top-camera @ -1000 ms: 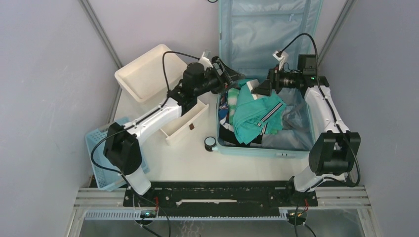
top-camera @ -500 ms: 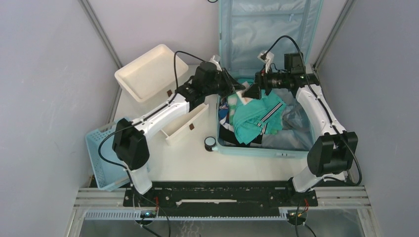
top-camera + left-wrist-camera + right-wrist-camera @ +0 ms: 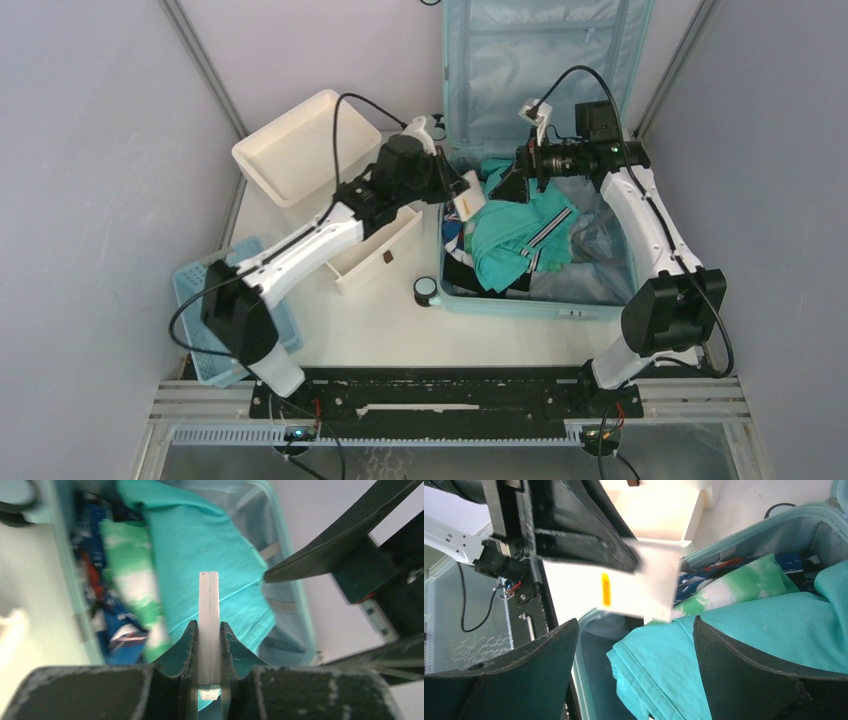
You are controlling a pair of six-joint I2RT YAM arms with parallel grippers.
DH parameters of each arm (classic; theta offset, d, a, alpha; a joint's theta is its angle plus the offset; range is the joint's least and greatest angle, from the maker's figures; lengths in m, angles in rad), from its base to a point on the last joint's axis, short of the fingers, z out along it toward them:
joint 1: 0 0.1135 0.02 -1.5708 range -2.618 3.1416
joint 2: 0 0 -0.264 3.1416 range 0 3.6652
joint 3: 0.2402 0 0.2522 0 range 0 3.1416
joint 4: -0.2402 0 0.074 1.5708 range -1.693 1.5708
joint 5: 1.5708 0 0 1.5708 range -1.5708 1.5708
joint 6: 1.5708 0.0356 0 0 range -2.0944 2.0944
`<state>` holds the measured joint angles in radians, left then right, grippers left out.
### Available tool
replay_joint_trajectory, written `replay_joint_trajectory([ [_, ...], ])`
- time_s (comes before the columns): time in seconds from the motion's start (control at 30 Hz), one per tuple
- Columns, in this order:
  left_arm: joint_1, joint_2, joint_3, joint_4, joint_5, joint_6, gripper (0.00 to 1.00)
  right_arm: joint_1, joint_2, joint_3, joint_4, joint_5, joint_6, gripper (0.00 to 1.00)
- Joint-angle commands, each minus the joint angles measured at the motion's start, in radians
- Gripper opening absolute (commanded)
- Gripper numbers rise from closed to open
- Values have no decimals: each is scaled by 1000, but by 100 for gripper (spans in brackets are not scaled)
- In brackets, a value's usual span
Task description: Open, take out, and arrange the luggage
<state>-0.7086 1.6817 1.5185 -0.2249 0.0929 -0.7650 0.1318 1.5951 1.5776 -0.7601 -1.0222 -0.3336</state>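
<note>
The luggage (image 3: 530, 303), a light-blue hard-shell suitcase, lies open with its lid (image 3: 540, 60) up against the back wall. Inside it are a teal garment (image 3: 512, 238) (image 3: 749, 645), a green-and-white cloth (image 3: 744, 580) and blue items. My left gripper (image 3: 462, 190) (image 3: 208, 624) is shut on a thin white flat packet (image 3: 470, 197) (image 3: 208, 600) (image 3: 624, 587) with a yellow mark, over the case's left rim. My right gripper (image 3: 505, 183) (image 3: 635, 622) stands open just right of the packet, above the teal garment, holding nothing.
A white tray (image 3: 290, 145) leans at the back left. A white drawer (image 3: 375, 245) with a brown handle lies beside the case's left side. A blue lattice basket (image 3: 205, 320) sits at the near left. A suitcase wheel (image 3: 426, 290) sticks out at the front left corner.
My left gripper reached into the case, shut on the white packet and drew back left with it. My right gripper moved left to meet it, and its jaws widened.
</note>
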Motion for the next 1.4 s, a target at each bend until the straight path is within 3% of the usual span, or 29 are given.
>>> replay_joint_trajectory([
  [0.0,-2,-209,-122,10,-197,337,0,-41,-11,42,-61,-120,-68,92],
  [0.23,-2,-393,-312,-46,-460,850,0,-54,-15,-24,-54,-122,-78,92],
  [0.37,-2,-386,-363,-67,-589,1075,0,-50,-9,-39,-47,-114,-77,92],
  [0.5,-3,-304,-381,-81,-662,1204,0,-50,-1,-42,-47,-103,-79,92],
  [0.97,11,-28,-354,-98,-725,1241,5,-61,-9,-74,-35,-83,-80,92],
  [1.23,59,38,-382,-83,-736,1226,22,-63,-6,-80,-30,-86,-79,92],
  [1.37,69,70,-376,-83,-740,1206,36,-64,-7,-83,-29,-83,-80,92],
])
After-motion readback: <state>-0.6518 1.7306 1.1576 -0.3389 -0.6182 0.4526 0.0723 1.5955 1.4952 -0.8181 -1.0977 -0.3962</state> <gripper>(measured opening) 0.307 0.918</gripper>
